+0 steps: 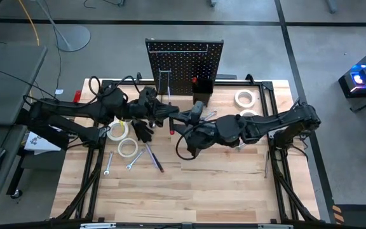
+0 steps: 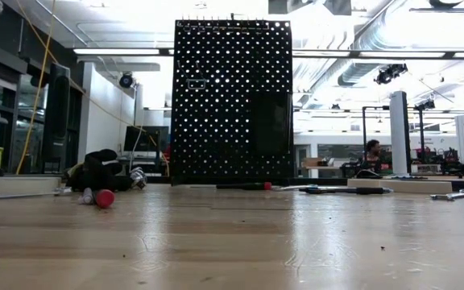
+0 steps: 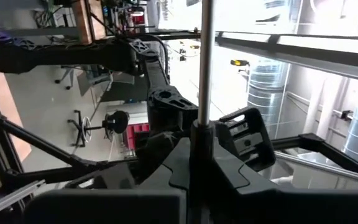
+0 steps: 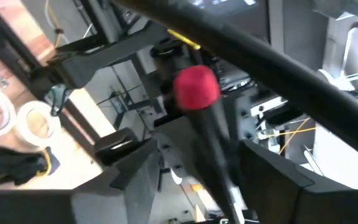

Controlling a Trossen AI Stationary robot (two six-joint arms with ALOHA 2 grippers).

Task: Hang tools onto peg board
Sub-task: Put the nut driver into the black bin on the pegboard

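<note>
left gripper (image 1: 168, 112): mid-table, just in front of the peg board, reaching in from the left; fingers clenched on a thin metal shaft (image 3: 204, 68), which the left wrist view shows rising straight out between them.
right gripper (image 1: 192, 118): just beside the left one, the two nearly meeting in front of the board; jaws stand wide with a screwdriver between them, cannot tell whether they grip it.
screwdriver: black handle with a red end cap (image 4: 196, 87), running diagonally between the right fingers in the right wrist view; red tip also shows in the high view between the grippers (image 1: 172, 130).
peg board (image 1: 184, 63): upright at the far middle edge of the table; an empty wire hook sits on its left part (image 1: 164, 79), a small black bin (image 1: 202, 97) sits at its lower right with something red just above.
tape rolls: two on the left of the table (image 1: 117, 131) (image 1: 128, 147), touching or nearly so; two more at the far right (image 1: 244, 98) (image 1: 249, 115).
wrenches: silver ones lying flat front-left (image 1: 107, 164) (image 1: 135, 163).
loose screwdrivers: slim dark ones lying beside the wrenches (image 1: 154, 158).
work gloves: black, on the table under the left arm.
table (image 1: 196, 197): wooden top, near half bare.
low view: board (image 2: 232, 101) stands dead centre, tools lie flat to its right.
</note>
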